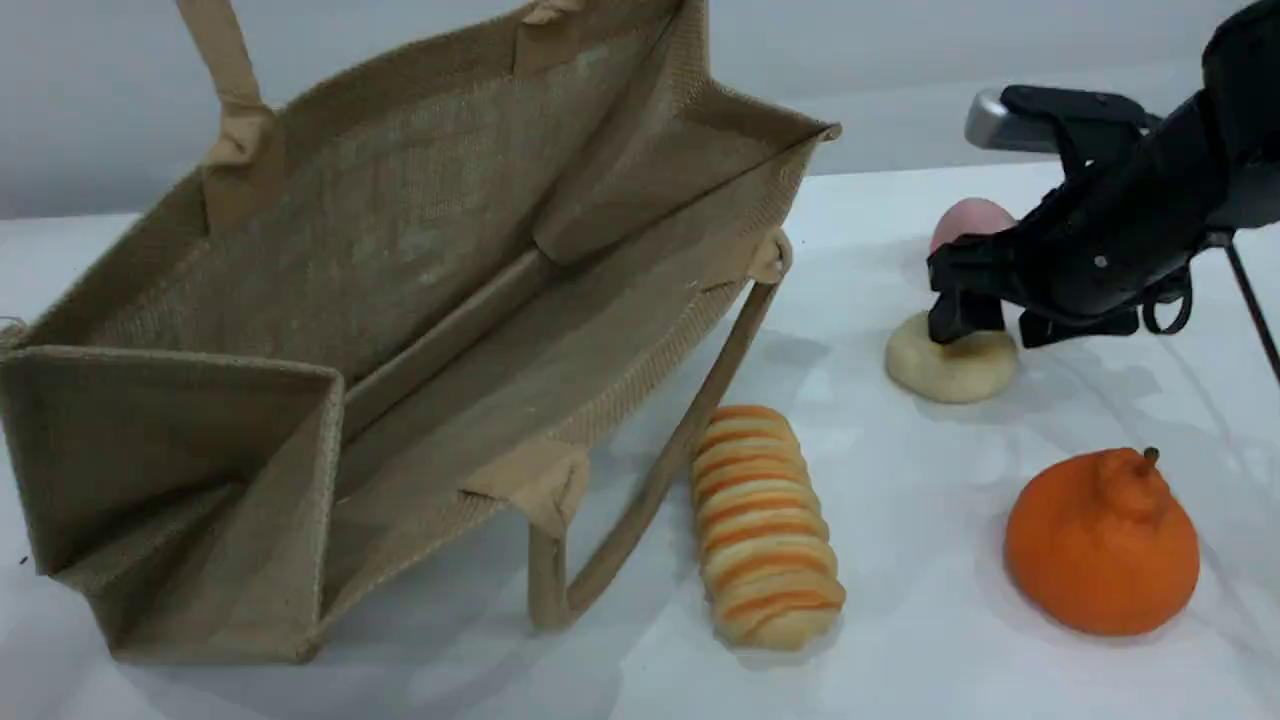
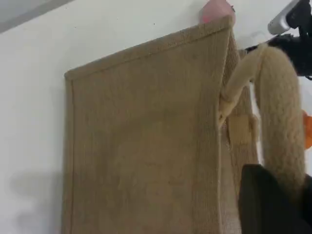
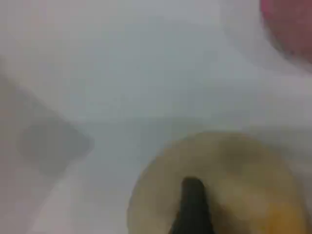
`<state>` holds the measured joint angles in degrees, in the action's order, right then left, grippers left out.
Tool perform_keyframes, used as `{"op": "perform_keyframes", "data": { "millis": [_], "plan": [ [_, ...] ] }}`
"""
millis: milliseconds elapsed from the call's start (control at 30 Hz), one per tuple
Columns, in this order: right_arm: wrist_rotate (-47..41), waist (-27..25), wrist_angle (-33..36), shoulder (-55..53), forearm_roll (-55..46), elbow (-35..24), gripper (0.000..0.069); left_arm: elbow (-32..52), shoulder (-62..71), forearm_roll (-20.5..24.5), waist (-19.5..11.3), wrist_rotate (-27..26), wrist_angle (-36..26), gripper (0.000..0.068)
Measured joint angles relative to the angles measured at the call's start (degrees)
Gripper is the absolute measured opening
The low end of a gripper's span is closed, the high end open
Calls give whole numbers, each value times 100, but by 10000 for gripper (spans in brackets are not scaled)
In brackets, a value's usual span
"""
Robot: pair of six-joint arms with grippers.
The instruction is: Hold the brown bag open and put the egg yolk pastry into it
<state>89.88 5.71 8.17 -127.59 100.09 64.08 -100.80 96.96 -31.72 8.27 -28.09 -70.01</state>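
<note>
The brown bag (image 1: 400, 250) lies on its side with its mouth gaping toward the camera. Its upper handle (image 1: 225, 80) is pulled up out of the scene view. In the left wrist view that handle (image 2: 280, 112) runs down to my left gripper's black finger (image 2: 265, 202), which is shut on it. The egg yolk pastry (image 1: 950, 368) rests on the table to the right of the bag. My right gripper (image 1: 1020, 325) hovers open just over it, one fingertip (image 3: 193, 204) above the pastry (image 3: 234, 180).
A pink round fruit (image 1: 968, 222) sits just behind the pastry. A long orange-striped bread roll (image 1: 765, 525) lies beside the bag's lower handle (image 1: 650, 500). An orange fruit (image 1: 1100, 545) stands at the front right.
</note>
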Motion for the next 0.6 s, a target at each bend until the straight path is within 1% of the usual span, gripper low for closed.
{"op": "perform_keyframes", "data": {
  "millis": [200,233,300,367,500,533,600],
  "plan": [
    [12,0,399,-97,1,0,479,0,0,0,0,4,0,82],
    [12,-5,463,-101,-6,0,472,0,0,0,0,4,0,82],
    [12,-5,622,-107,-6,0,437,0,0,0,0,4,0,82],
    [12,-5,663,-107,-12,0,353,0,0,0,0,4,0,82],
    [12,-5,697,-81,-17,-19,132,0,0,0,0,4,0,82],
    [12,-5,652,-51,-29,-23,109,0,0,0,0,4,0,82],
    [12,1,476,56,-41,-61,99,0,0,0,0,4,6,82]
  ]
}}
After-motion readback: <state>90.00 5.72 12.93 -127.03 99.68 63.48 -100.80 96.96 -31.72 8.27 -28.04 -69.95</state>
